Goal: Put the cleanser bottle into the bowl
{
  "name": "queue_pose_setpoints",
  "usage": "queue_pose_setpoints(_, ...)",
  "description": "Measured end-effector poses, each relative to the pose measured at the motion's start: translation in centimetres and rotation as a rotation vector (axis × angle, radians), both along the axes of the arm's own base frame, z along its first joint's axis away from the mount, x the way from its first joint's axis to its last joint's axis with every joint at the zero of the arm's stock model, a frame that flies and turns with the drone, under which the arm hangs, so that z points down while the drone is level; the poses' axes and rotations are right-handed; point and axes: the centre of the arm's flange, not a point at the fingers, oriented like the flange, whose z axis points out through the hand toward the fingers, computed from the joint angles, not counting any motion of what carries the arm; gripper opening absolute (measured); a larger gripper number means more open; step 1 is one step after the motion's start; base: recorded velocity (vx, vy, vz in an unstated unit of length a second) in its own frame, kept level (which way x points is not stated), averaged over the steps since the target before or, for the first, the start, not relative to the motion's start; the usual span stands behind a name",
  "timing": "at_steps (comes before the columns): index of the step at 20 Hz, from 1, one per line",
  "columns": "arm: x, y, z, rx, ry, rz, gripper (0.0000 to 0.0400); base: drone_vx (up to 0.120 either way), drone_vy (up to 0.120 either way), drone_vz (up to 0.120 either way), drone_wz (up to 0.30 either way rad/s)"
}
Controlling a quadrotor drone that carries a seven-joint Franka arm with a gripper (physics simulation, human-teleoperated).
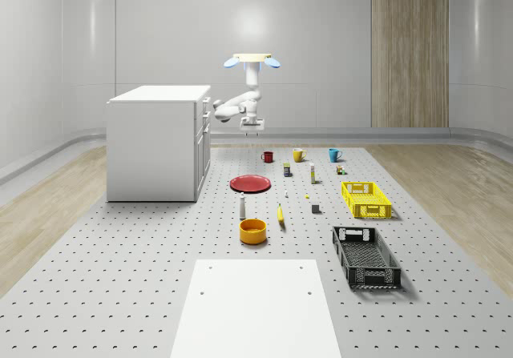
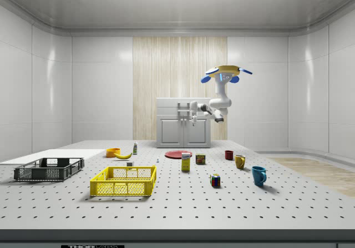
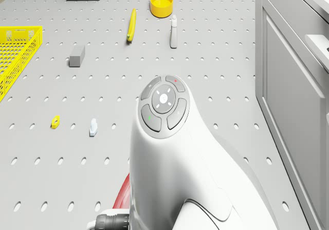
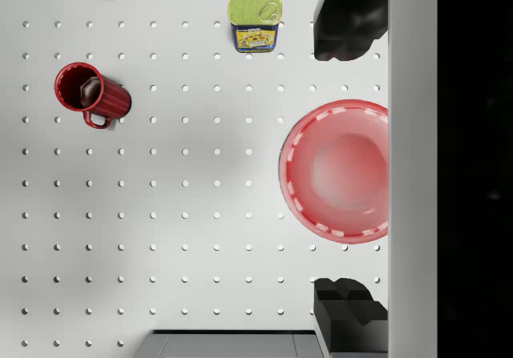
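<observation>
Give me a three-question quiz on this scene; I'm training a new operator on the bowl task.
1. True or false: the cleanser bottle already lies in the orange bowl.
2. Which sits nearest the bowl? A) red plate B) banana C) blue mug
3. Fill in: the drone hovers beside the white ____, its gripper open in the air.

Key: 1 false; 2 B; 3 cabinet.
</observation>
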Motion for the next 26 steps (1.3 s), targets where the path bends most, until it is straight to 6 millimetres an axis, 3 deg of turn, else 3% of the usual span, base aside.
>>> queue_pose_setpoints(7,0.00,0.00,0.00,0.000,0.000,0.000,0.0400,0.120,0.006,0.000,0.000)
queue_pose_setpoints(11,0.00,0.00,0.00,0.000,0.000,0.000,0.0400,0.120,0.110,0.000,0.000)
queue_pose_setpoints(26,0.00,0.00,0.00,0.000,0.000,0.000,0.0400,0.120,0.000,0.000,0.000)
